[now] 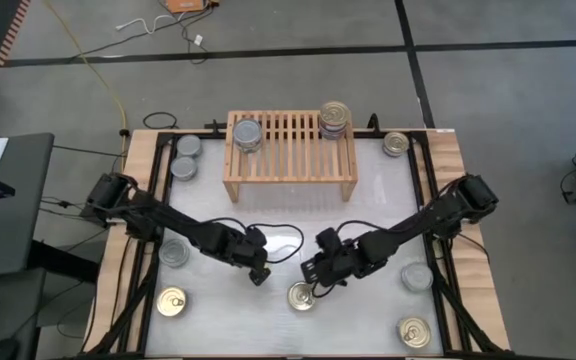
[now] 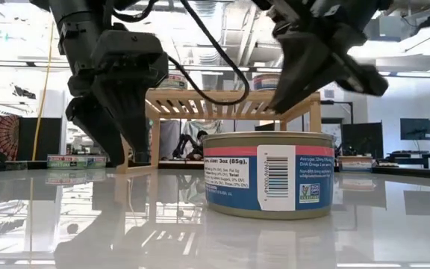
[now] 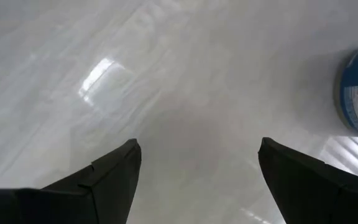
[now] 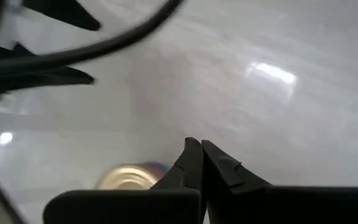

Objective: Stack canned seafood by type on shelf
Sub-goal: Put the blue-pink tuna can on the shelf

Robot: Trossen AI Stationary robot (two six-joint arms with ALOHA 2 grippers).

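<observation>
The light-wood shelf [image 1: 290, 150] stands at the table's far middle, with silver-topped cans [image 1: 248, 134] stacked on its left end and another stack of cans [image 1: 335, 120] on its right end. A gold-topped can with a blue label [image 1: 301, 296] [image 2: 267, 175] [image 4: 129, 177] stands on the table near the front middle. My left gripper [image 1: 259, 272] [image 3: 197, 163] hangs open just left of it, with only bare table between its fingers. My right gripper [image 1: 317, 284] [image 4: 199, 149] is shut and empty, close above the can's right side.
Loose cans lie around the table: two silver ones at the far left [image 1: 186, 158], one at the far right [image 1: 396, 144], a silver [image 1: 174, 252] and a gold one [image 1: 172, 302] at the near left, and a silver [image 1: 417, 277] and a gold one [image 1: 414, 332] at the near right.
</observation>
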